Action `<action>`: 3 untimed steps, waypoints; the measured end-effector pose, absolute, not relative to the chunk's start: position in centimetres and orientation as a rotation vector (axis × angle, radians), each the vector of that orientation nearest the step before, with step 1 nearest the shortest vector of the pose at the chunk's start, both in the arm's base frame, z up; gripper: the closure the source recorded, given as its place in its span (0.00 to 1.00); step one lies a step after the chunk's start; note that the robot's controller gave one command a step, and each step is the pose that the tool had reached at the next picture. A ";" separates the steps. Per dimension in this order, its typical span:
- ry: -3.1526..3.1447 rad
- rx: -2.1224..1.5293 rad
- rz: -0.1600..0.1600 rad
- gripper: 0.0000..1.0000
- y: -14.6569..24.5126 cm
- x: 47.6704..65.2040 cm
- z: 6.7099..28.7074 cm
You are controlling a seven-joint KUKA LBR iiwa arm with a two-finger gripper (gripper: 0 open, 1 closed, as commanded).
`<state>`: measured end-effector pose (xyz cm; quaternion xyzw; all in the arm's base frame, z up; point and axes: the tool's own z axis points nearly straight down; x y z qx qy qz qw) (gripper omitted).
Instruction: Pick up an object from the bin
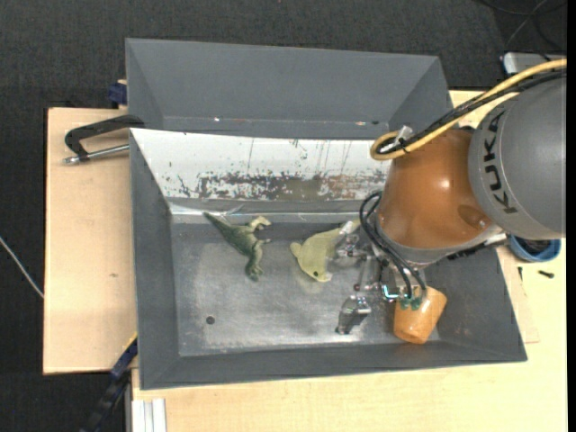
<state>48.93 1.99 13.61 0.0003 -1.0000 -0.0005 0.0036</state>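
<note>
**Where the tool [356,295] hangs: low, right of the bin's middle**

Though sloped walls close the bin [148,268] on every side, the left floor gives open room. One green toy dinosaur [245,241] lies there, toward the back wall. Floor is scuffed grey metal; back wall speckled. Open or closed, cannot tell for the tool. A pale yellow floppy piece [315,259] lies just left of it, contact unclear. An orange cone-shaped piece [419,315] lies just right, near the front wall.
</note>
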 end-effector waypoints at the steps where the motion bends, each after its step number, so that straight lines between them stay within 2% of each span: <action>1: -3.145 0.193 -0.003 0.00 3.9 56.6 11.0; 2: -3.115 0.479 -0.002 0.00 4.3 53.3 7.3; 3: -3.049 0.781 -0.003 0.00 1.3 58.5 7.2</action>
